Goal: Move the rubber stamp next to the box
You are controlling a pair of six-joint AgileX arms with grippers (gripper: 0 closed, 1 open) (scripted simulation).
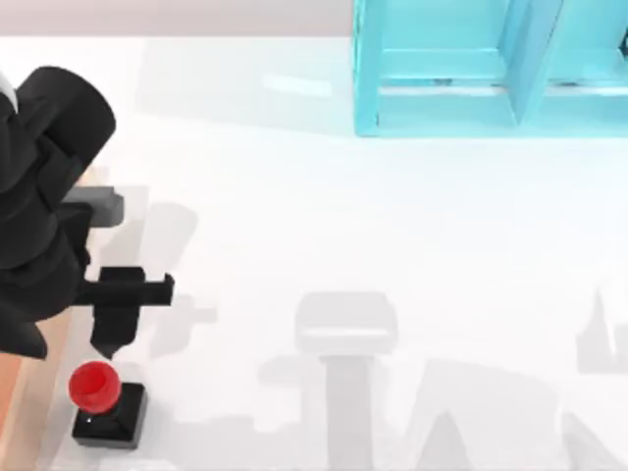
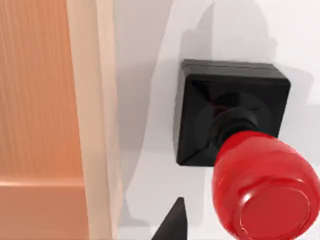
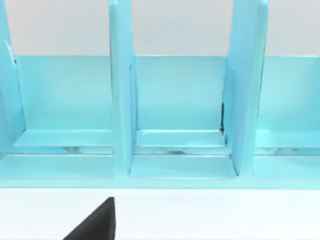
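The white table (image 1: 392, 226) carries a cyan shelf unit (image 1: 471, 69) far across from the left gripper (image 1: 116, 329), and the right wrist view faces that unit. The wooden box (image 2: 92, 115) lies along the table's left edge, under the left arm. The rubber stamp (image 1: 101, 399) stands upright just below the gripper, apart from it, and just beside the box wall. It seems already placed. Whether the left claw is open, I cannot tell.
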